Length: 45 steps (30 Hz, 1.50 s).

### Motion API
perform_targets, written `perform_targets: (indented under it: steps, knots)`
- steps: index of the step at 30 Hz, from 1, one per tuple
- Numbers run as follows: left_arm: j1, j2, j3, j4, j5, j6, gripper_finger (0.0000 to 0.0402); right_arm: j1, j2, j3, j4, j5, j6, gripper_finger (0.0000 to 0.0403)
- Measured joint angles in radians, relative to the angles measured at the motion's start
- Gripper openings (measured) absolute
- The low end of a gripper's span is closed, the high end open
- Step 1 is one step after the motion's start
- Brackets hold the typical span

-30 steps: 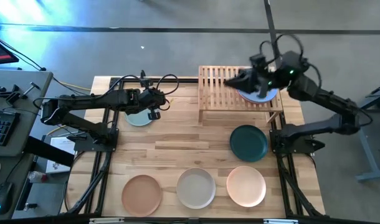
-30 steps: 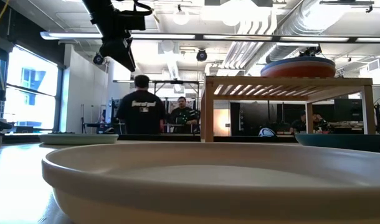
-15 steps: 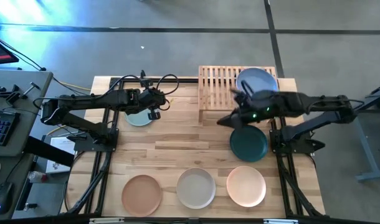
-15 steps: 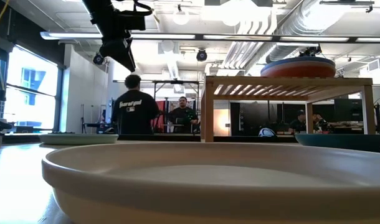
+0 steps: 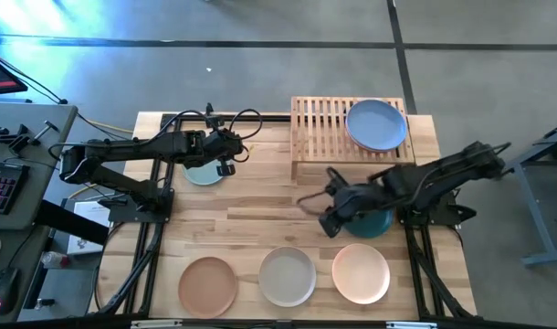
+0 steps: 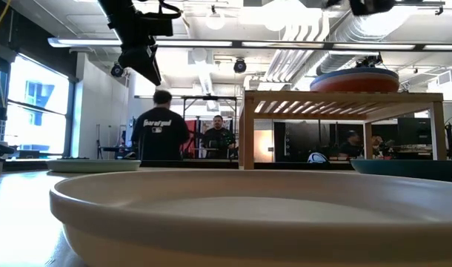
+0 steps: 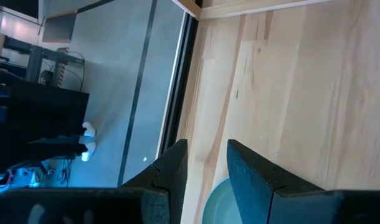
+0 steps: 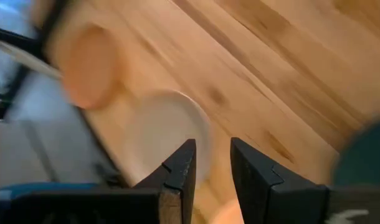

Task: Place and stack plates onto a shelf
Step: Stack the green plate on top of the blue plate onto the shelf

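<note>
From above we see the shelf [image 5: 352, 139] at the far side of the table [image 5: 260, 219], with a stack of plates on its right half; the blue plate [image 5: 377, 123] is on top. The low view adds what the overhead one hides: under the blue plate [image 6: 354, 75] lies a red-orange plate [image 6: 354, 83], and the shelf [image 6: 343, 98] stands on legs with room open beneath it.

The right gripper [image 5: 326, 208] hangs over the table just beside the dark teal plate [image 5: 368, 221], whose far edge its arm covers. Its own wrist camera shows the two fingers [image 8: 177, 180] apart with a narrow gap and nothing between them, above the grey-white plate [image 8: 168, 134], with the terracotta plate [image 8: 90, 65] farther off and a slice of the dark teal plate [image 8: 364, 155] at the edge.

The left gripper [image 5: 231, 153] hovers over the mint green plate [image 5: 204, 172] near the table's far left. Its wrist view shows its fingers [image 7: 252, 177] parted, holding nothing, with the mint rim [image 7: 218, 199] between them below.

Along the near edge the overhead view lines up terracotta [image 5: 206, 284], grey-white [image 5: 288, 276] and the peach plate [image 5: 361, 273]. The low view shows the grey-white plate [image 6: 248, 215] filling the foreground, and people [image 6: 161, 133] in the room behind.
</note>
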Motion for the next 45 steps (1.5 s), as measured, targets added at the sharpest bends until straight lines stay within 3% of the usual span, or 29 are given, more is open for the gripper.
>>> perform_targets:
  steps: [6, 10, 17, 45]
  knots:
    - [0.0, 0.0, 0.0, 0.0, 0.0, 0.0, 0.0102, 0.027, 0.097, 0.0, -0.194, -0.015, 0.156, 0.0081]
    - [0.0, 0.0, 0.0, 0.0, 0.0, 0.0, 0.0102, 0.028, 0.153, 0.0, -0.232, -0.031, 0.209, 0.008]
    - [0.0, 0.0, 0.0, 0.0, 0.001, 0.0, 0.0102, 0.028, 0.252, 0.0, -0.242, -0.074, 0.214, 0.0081]
    - [0.0, 0.0, 0.0, 0.0, 0.002, 0.0, 0.0102, 0.014, 0.496, -0.001, -0.356, -0.021, 0.232, 0.008]
